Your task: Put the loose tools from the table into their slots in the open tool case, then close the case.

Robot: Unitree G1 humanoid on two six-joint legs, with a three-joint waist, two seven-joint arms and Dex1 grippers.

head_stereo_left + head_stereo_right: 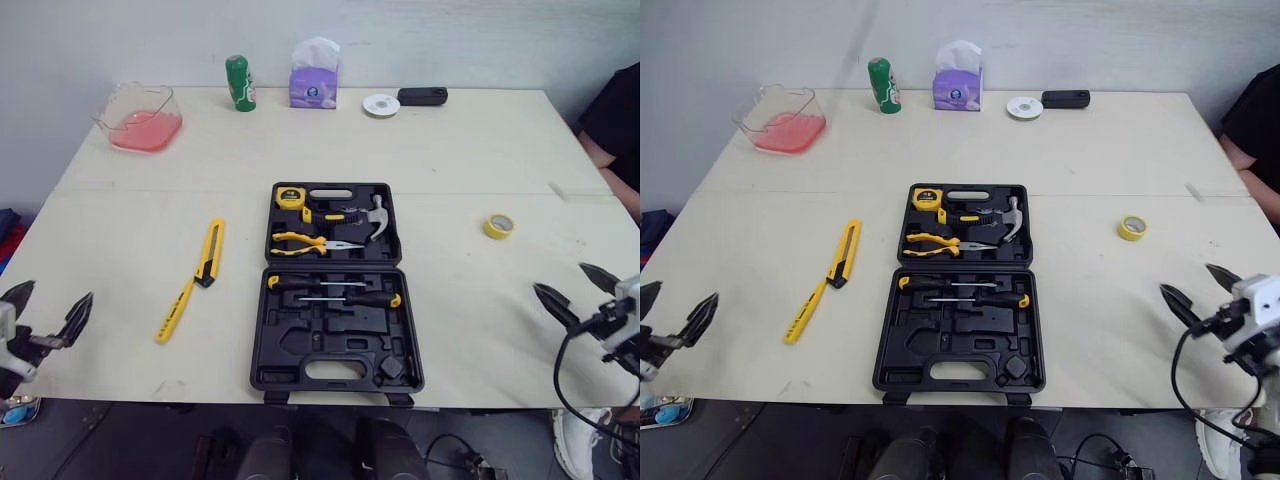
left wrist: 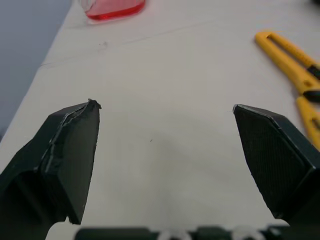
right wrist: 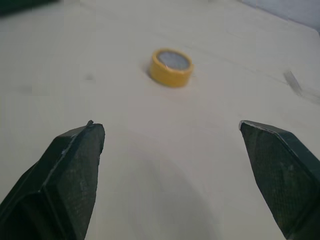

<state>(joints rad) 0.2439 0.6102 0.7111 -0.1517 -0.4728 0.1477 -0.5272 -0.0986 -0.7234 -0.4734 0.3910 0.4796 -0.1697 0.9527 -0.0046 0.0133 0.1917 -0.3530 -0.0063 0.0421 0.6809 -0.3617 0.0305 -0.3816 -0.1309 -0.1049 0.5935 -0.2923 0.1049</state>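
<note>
The black tool case (image 1: 335,286) lies open in the middle of the table, holding a tape measure, hammer, pliers and two screwdrivers. Left of it lie a yellow utility knife (image 1: 209,253) and a yellow ruler-like tool (image 1: 174,313), end to end. A yellow tape roll (image 1: 499,226) sits to the right of the case. My left gripper (image 1: 48,308) hangs open near the table's front left edge, well away from the knife. My right gripper (image 1: 574,289) is open at the front right, short of the tape roll (image 3: 171,66).
At the back of the table stand a clear container of red liquid (image 1: 140,117), a green can (image 1: 239,83), a purple tissue box (image 1: 314,82), a white disc (image 1: 380,105) and a black device (image 1: 422,96). A person's arm (image 1: 612,130) shows at the right edge.
</note>
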